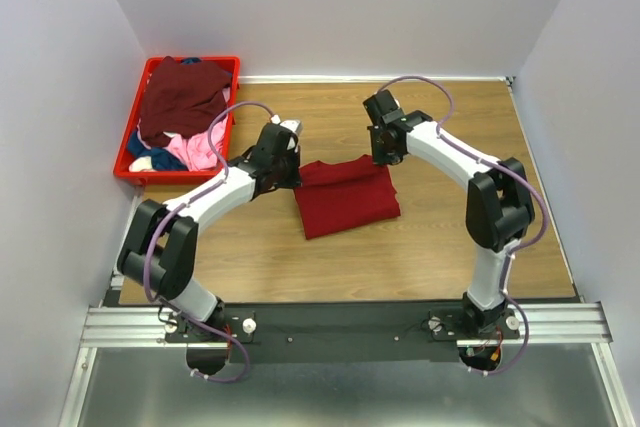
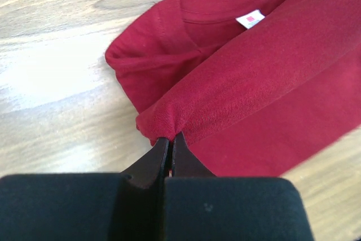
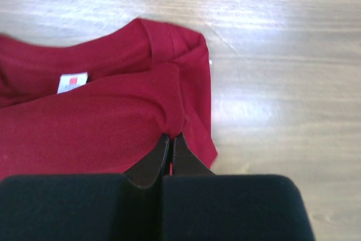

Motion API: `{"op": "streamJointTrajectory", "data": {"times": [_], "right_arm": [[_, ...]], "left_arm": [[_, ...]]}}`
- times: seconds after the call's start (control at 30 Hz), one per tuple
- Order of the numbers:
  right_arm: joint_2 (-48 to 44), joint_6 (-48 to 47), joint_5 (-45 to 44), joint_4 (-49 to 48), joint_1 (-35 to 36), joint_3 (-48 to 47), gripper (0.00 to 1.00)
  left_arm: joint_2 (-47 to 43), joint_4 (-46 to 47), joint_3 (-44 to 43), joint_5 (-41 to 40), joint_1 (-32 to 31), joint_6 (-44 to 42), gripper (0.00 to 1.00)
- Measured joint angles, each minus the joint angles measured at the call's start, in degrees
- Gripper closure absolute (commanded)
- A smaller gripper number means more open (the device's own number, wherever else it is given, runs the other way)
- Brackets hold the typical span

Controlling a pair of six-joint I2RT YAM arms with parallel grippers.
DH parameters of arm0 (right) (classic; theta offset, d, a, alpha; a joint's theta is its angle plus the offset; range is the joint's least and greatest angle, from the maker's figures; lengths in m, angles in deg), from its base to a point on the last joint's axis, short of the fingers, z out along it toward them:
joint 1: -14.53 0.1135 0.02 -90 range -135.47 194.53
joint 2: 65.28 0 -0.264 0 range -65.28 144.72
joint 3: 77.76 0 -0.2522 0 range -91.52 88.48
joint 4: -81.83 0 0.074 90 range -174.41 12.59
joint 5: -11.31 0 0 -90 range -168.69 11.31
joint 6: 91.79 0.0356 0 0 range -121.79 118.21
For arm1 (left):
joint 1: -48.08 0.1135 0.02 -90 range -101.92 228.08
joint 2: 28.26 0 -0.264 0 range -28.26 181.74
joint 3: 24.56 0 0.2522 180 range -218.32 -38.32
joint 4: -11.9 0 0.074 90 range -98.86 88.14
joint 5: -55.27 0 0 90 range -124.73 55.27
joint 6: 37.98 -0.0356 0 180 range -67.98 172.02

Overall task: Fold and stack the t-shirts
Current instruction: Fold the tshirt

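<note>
A bright red t-shirt [image 1: 345,197] lies partly folded on the wooden table, its round neck and white label [image 2: 250,19] at the far edge. My left gripper [image 1: 283,173] is shut on a fold of this red t-shirt [image 2: 254,88] at its left corner. My right gripper [image 1: 384,152] is shut on the cloth of the red t-shirt [image 3: 101,117] at its right corner. Both pinched edges are lifted over the layer beneath. More t-shirts, dark maroon [image 1: 182,95], pink [image 1: 198,150] and blue, are heaped in the crate.
A red plastic crate [image 1: 125,165] stands at the back left against the wall. White walls close in the table on three sides. A metal rail [image 1: 340,322] carries both arm bases at the near edge.
</note>
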Motion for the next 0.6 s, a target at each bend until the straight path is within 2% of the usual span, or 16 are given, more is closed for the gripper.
{"op": "streamJointTrajectory", "data": {"times": [0.03,0.1,0.13,0.23,0.33,0.47,0.6], "right_arm": [[1.0,-0.3,0.2,-0.9,-0.3,0.0,0.95],[2.6,-0.5,0.6,-2.0,-0.8,0.0,0.89],[3.2,-0.5,0.7,-2.8,-1.0,0.0,0.77],[4.4,-0.6,0.8,-4.5,-1.6,0.0,0.70],[4.4,-0.2,0.7,-5.9,-2.2,0.5,0.65],[1.2,0.9,-0.9,-8.4,-2.3,3.7,0.54],[-6.5,1.2,-0.9,-11.4,-2.3,9.2,0.52]], "left_arm": [[0.9,0.6,0.0,0.0,0.2,-0.2,0.91],[2.3,1.7,0.0,0.0,0.3,-0.5,0.87],[3.0,2.1,-0.1,0.0,0.3,-0.6,0.75],[4.5,2.7,-0.7,0.0,0.3,-1.1,0.57],[5.0,3.1,-1.0,-0.2,0.6,-1.2,0.52],[2.8,3.6,-0.8,-1.2,0.7,-1.3,0.48],[-5.0,6.4,2.1,-1.6,0.3,-1.3,0.48]]}}
